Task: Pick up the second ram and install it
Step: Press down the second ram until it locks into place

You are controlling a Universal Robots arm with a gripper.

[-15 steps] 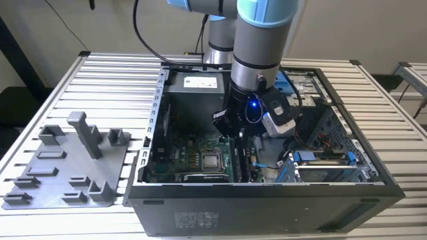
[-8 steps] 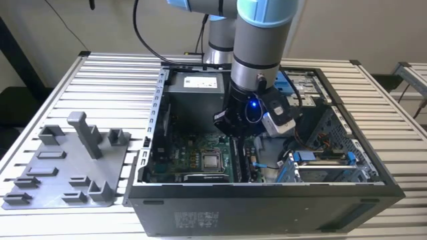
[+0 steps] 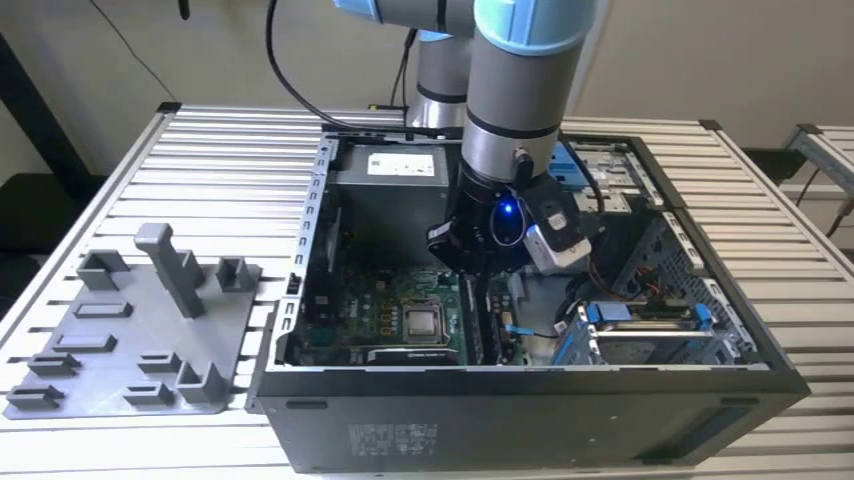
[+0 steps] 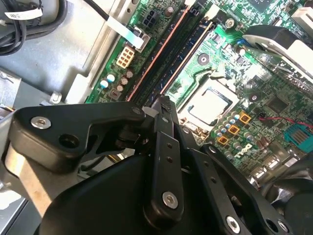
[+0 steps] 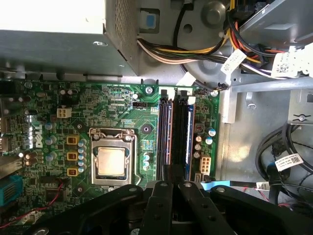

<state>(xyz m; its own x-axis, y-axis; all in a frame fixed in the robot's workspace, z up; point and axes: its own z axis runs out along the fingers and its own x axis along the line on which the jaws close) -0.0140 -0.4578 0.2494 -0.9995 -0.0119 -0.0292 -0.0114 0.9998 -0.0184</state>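
Observation:
The second ram [image 5: 181, 132] is a dark, thin stick seen edge-on, standing in one of the memory slots of the green motherboard [image 5: 73, 105]; it also shows in the second wrist view [image 4: 178, 63]. My black gripper [image 3: 467, 262] reaches down inside the open computer case, right over those slots. In both wrist views the gripper [image 5: 176, 182] [image 4: 160, 104] has its fingers drawn together just above the near end of the stick. A neighbouring slot [image 5: 164, 132] with blue and orange edges runs alongside it.
The processor socket [image 5: 111, 161] lies beside the slots. A power supply [image 3: 387, 175] and bundled cables [image 5: 234, 49] crowd the far end of the case, and a drive cage [image 3: 654, 330] stands at the exterior view's right. A grey fixture plate [image 3: 134, 340] with upright posts lies outside the case.

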